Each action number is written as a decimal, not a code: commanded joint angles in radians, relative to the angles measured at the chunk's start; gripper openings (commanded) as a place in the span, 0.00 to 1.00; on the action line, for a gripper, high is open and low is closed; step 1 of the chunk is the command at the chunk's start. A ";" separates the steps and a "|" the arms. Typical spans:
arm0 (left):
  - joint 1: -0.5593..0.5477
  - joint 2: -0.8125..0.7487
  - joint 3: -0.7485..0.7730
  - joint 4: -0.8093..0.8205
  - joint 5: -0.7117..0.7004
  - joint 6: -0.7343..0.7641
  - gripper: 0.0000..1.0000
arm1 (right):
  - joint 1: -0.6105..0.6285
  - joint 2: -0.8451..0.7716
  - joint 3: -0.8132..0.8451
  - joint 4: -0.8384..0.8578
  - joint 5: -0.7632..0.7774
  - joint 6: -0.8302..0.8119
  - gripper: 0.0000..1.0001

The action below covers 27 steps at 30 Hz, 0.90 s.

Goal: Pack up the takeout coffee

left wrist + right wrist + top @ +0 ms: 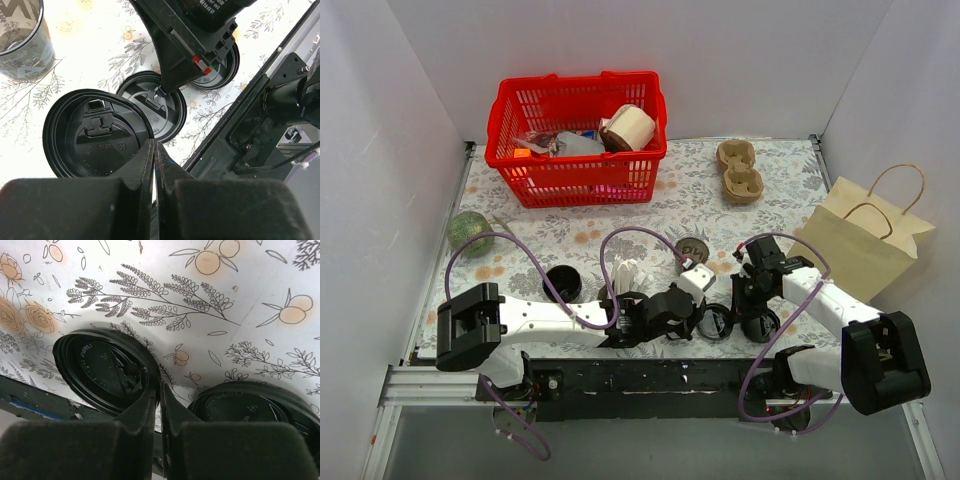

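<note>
Overhead, the coffee (692, 247) stands on a floral cloth (620, 215) between white walls (410, 110). Left wrist: the left gripper (153, 146), pressed together at the rim of a lid (95, 135), sits apart from the coffee beyond it. Right wrist: the right gripper (159, 390) is shut at the rim of a second lid (100, 367).

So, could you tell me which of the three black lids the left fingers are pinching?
The nearest lid in the left wrist view, its rim between the shut left fingers. The middle lid is at the right fingers; the third lid lies beyond.
</note>
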 commanded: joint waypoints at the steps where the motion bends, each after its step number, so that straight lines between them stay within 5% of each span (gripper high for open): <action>1: -0.004 -0.045 -0.022 0.009 -0.029 0.003 0.00 | 0.008 -0.030 0.023 -0.005 0.017 0.034 0.09; 15: -0.004 -0.077 -0.039 0.046 -0.036 0.041 0.00 | -0.046 -0.160 0.255 -0.507 0.555 0.266 0.01; 21: -0.003 -0.066 -0.042 0.055 -0.043 0.050 0.00 | -0.049 -0.139 0.264 -0.619 0.591 0.257 0.01; 27: -0.003 -0.057 -0.041 0.055 -0.043 0.047 0.00 | -0.049 -0.133 0.197 -0.510 0.560 0.251 0.01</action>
